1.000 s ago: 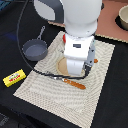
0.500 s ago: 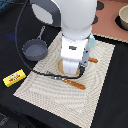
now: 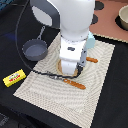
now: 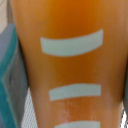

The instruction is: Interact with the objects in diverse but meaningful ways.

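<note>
Starting at the exterior view's left, one yellow butter packet (image 3: 14, 78) is seen on bare dark tabletop just off the woven mat (image 3: 95, 95), with one dark grey frying pan (image 3: 34, 49) beyond it near the mat's far corner. At mid-mat the gripper (image 3: 70, 69) is lowered over one round plate (image 3: 64, 71); its fingers are a little over half open, closed on something between them. One orange-yellow bread loaf (image 4: 70, 65) fills the wrist view, two wooden-handled utensils (image 3: 75, 84) flank the plate, and open mat is left rightward.
</note>
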